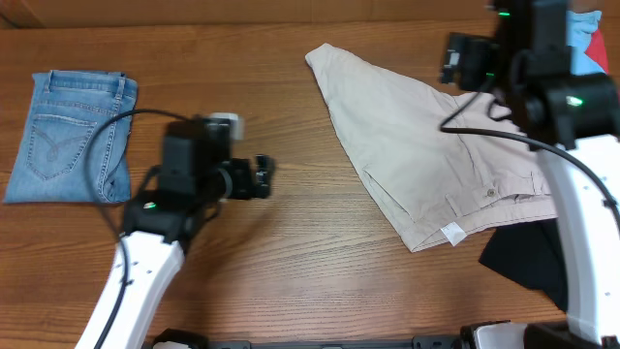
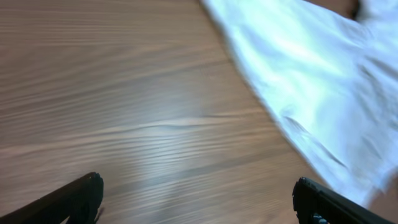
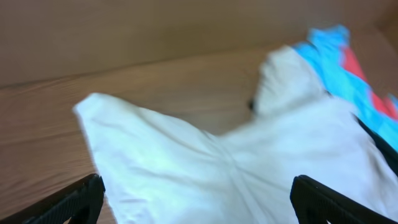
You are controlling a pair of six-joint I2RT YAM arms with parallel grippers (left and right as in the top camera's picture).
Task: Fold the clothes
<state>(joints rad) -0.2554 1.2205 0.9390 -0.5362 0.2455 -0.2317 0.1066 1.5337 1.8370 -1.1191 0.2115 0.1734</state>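
Overhead: a brown wooden table [image 1: 310, 281] with a long, even grain fills the view, and a paler brown strip runs along its far edge. A folded pair of blue jeans [image 1: 70, 136] lies at the far left. The pale khaki shorts [image 1: 417, 155] lie spread right of centre, one leg pointing to the far left corner and the waist end near the right arm's base. They are creased, not folded flat. A small white label [image 1: 451, 233] shows at their near edge. A black garment [image 1: 528, 257] lies just under that near right corner, and a red and blue cloth [image 1: 593, 34] sits at the far right. The left gripper [image 1: 263, 174] hangs over bare wood, well apart from the shorts. The right arm reaches over the shorts' far right part.

Left wrist: blurred wood grain, with the shorts looking washed-out white at upper right. The left gripper [image 2: 199, 202] stands wide, its dark fingers [image 2: 74, 199] at the frame's corners, with nothing between them.

Right wrist: a plain brown panel [image 3: 155, 31] rises behind the table. The shorts lie rumpled below, touching the red and blue cloth. The right gripper [image 3: 199, 199] is spread wide above the fabric, gripping nothing.
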